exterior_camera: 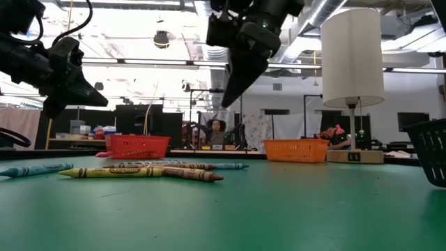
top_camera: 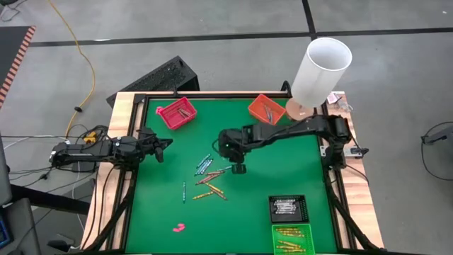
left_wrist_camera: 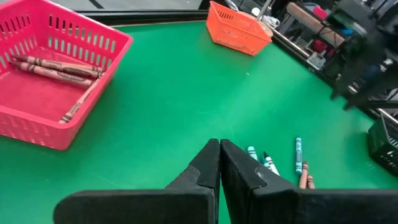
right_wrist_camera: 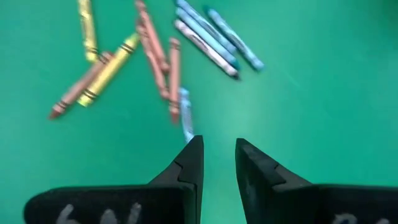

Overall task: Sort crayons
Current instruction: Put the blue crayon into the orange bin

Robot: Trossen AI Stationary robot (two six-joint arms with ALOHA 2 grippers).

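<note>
Right gripper (top_camera: 238, 168): hangs above the middle of the worktop (top_camera: 297, 177), over the loose crayons (top_camera: 209, 178); jaws part open with a narrow gap, nothing held.
Left gripper (top_camera: 161, 146): waits by the worktop's left edge; jaws fully closed, empty.
Crayons: a scattered pile at mid-worktop, blue ones on its far side, yellow and brown ones crossing each other on its near side.
Nearest target: a pale blue crayon (right_wrist_camera: 186, 115) lies just ahead of the right fingertips, touching a brown crayon (right_wrist_camera: 174, 78).
Sorted so far: brown crayons in the red tray (top_camera: 175, 113), some in the orange tray (top_camera: 266, 108), yellow ones in the green tray (top_camera: 292, 238).
Risk 1: the narrow gap may straddle two touching crayons and lift both.
Risk 2: a fingertip landing on a crayon could roll it aside.
Risk 3: a grip near one end would likely let the crayon tilt and slip out in transit.
</note>
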